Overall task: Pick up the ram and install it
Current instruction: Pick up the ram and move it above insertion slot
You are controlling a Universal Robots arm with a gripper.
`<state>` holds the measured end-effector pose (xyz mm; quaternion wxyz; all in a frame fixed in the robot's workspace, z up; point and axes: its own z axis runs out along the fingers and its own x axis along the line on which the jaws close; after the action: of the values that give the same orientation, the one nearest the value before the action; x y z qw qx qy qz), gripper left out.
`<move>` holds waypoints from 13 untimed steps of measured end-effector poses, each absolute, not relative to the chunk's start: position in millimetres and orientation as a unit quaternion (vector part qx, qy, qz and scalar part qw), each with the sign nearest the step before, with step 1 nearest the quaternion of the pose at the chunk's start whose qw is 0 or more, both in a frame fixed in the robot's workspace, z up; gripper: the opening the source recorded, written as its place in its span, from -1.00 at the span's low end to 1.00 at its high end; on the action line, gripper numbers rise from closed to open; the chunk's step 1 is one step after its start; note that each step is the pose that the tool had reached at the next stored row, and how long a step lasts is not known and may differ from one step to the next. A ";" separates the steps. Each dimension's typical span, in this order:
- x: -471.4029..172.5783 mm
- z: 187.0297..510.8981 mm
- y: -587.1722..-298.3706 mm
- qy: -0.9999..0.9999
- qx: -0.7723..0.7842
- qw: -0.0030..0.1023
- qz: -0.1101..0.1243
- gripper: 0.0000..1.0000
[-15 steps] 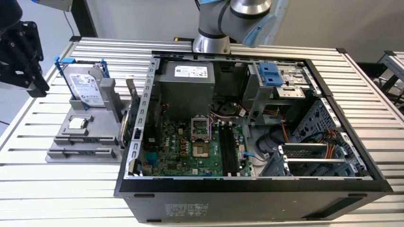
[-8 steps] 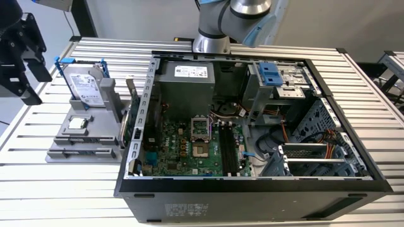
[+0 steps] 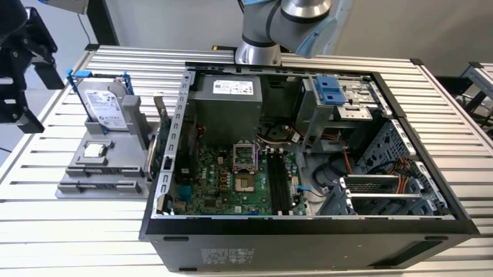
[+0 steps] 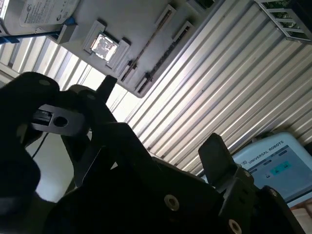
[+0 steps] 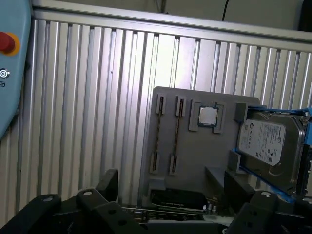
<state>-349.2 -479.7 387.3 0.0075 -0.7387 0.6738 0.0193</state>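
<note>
The gripper (image 4: 162, 111) is spread wide, with nothing between its two black fingers (image 4: 109, 85). In the exterior view it hangs at the upper left of the frame, above and behind the grey holder (image 3: 115, 158) at the exterior view's left.

The ram (image 5: 176, 136) lies ahead of the fingertips and well apart from them. It is a thin dark strip set edge-on in a clipped groove of the holder. In the first wrist view its long axis runs away from the gripper, roughly square to the line between the two fingers. I judge that the jaws are already turned to close across its thin faces. A second groove (image 5: 159, 136) lies just beside it and seems to carry a like strip, though I cannot be sure.

The processor chip (image 5: 208, 116) sits in its recess on the ram's other side. Beyond that, the hard drive (image 5: 265, 141) stands in blue rails. Both wrist views show open space between fingers and ram, so the neighbouring strip and the chip are what crowd a descent.

The holder rests on the slatted table (image 5: 97, 97). The open computer case (image 3: 165, 150) takes up the centre and right of the exterior frame. Its near wall stands between the holder and the motherboard (image 3: 223, 184), where the black slots (image 3: 281, 184) are.
</note>
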 end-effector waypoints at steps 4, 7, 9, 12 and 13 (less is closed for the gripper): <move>-349.2 387.3 -479.7 0.674 -0.739 0.007 0.019 -1.00; -349.2 387.3 -479.7 0.674 -0.739 0.007 0.019 -1.00; -349.2 387.3 -479.7 0.674 -0.739 0.007 0.019 -1.00; -349.2 387.3 -479.7 0.674 -0.739 0.007 0.019 -1.00; -349.2 387.3 -479.7 0.674 -0.739 0.007 0.019 -1.00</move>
<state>-349.2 -479.7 387.3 0.0075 -0.7387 0.6737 0.0193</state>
